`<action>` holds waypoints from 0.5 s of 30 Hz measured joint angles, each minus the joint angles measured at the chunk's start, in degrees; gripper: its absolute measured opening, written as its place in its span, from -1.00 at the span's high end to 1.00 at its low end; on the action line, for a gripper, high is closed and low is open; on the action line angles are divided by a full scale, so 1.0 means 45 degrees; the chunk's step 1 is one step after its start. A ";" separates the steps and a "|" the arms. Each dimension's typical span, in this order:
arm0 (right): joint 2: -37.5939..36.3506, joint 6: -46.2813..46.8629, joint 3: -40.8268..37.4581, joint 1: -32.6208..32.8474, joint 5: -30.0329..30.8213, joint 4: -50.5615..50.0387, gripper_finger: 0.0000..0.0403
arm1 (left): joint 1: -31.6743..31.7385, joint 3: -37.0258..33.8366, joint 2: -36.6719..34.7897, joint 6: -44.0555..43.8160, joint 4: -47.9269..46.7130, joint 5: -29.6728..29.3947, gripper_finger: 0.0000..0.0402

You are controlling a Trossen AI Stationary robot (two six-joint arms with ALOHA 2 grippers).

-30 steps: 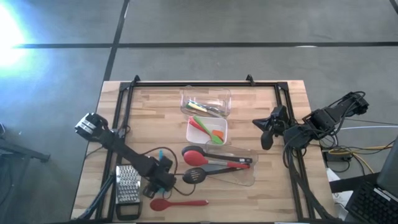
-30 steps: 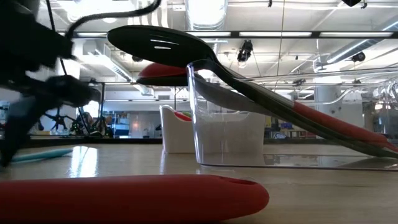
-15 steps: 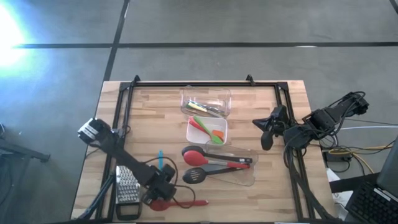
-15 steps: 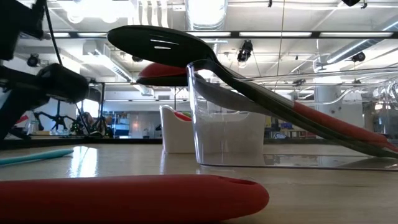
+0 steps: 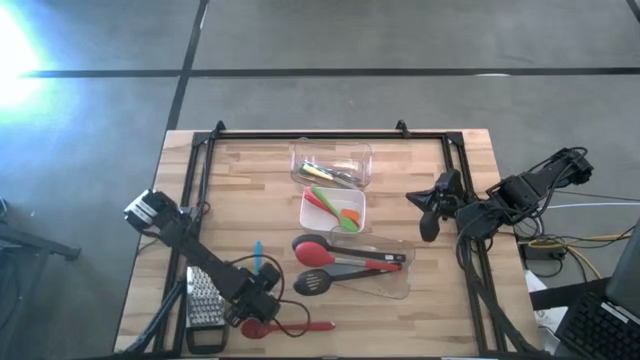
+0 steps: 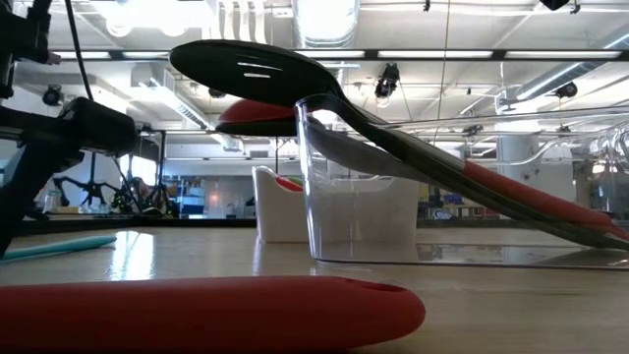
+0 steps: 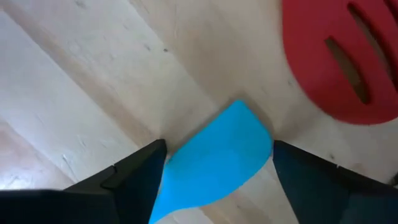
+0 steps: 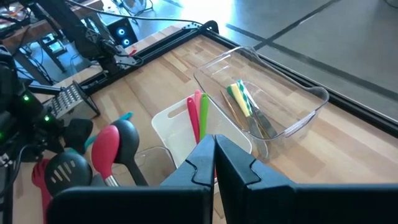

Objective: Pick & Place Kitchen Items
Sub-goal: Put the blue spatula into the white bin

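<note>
— Looking down at the table, where is the left gripper (image 5: 262, 300)?

— It is low at the near part of the table. Its two dark fingers (image 7: 134, 177) are spread apart, one on each side of the flat end of a teal spatula (image 7: 214, 158). That flat end sits between them, but I cannot tell if they touch it.

— What is near it?

— A red slotted spatula (image 5: 285, 326) lies just beside it on the wooden table (image 5: 440, 310). A steel box grater (image 5: 204, 303) lies close on the other side.

— And the right gripper (image 5: 430, 212)?

— It waits at the right side of the table. Its fingers are pressed together and hold nothing.

— Where are the other kitchen things?

— A black slotted spoon (image 5: 335, 281), a red spoon (image 5: 313, 253) and a black ladle (image 5: 306, 240) lean in the long clear tub (image 5: 400, 288). Green and orange tools (image 5: 335, 207) sit in the small white tub (image 5: 308, 217). More small tools (image 5: 333, 173) lie in the far clear tub (image 5: 363, 155).
</note>
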 joint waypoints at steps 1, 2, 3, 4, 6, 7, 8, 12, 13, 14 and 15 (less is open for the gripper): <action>0.0000 0.0005 0.0000 0.0000 -0.0005 0.0000 0.96 | 0.0000 -0.0080 0.0004 -0.0020 0.0019 -0.0123 -0.53; 0.0000 0.0006 -0.0005 0.0000 -0.0005 0.0005 0.96 | 0.0013 -0.0187 0.0004 -0.0055 0.0041 -0.0197 -0.56; 0.0000 0.0015 -0.0005 0.0000 -0.0005 0.0005 0.96 | 0.0044 -0.0300 0.0004 -0.0077 0.0051 -0.0251 -0.59; 0.0000 0.0019 -0.0005 0.0000 -0.0005 0.0010 0.96 | 0.0075 -0.0440 0.0004 -0.0080 0.0094 -0.0287 -0.61; 0.0000 0.0006 -0.0005 0.0000 -0.0005 0.0010 0.96 | 0.0109 -0.0682 0.0005 -0.0096 0.0030 -0.0495 -0.64; 0.0000 0.0001 -0.0005 0.0000 -0.0005 0.0010 0.96 | 0.0122 -0.0769 0.0009 -0.0079 0.0033 -0.0565 -0.65; 0.0000 -0.0002 -0.0005 0.0000 -0.0005 0.0010 0.96 | 0.0144 -0.0844 0.0014 -0.0013 0.0108 -0.0604 -0.66; 0.0000 -0.0010 -0.0005 0.0000 -0.0001 0.0010 0.96 | 0.0219 -0.1109 0.0015 0.0440 0.0374 -0.0630 -0.64; 0.0000 -0.0010 -0.0005 0.0000 -0.0005 0.0010 0.96 | 0.0219 -0.1146 0.0014 0.0627 0.0480 -0.0630 -0.63; 0.0000 -0.0010 -0.0005 0.0000 -0.0005 0.0010 0.96 | 0.0223 -0.1190 0.0014 0.0812 0.0662 -0.0622 -0.63; 0.0000 -0.0010 -0.0005 0.0000 0.0000 0.0014 0.96 | 0.0224 -0.1218 0.0014 0.0980 0.0778 -0.0562 -0.62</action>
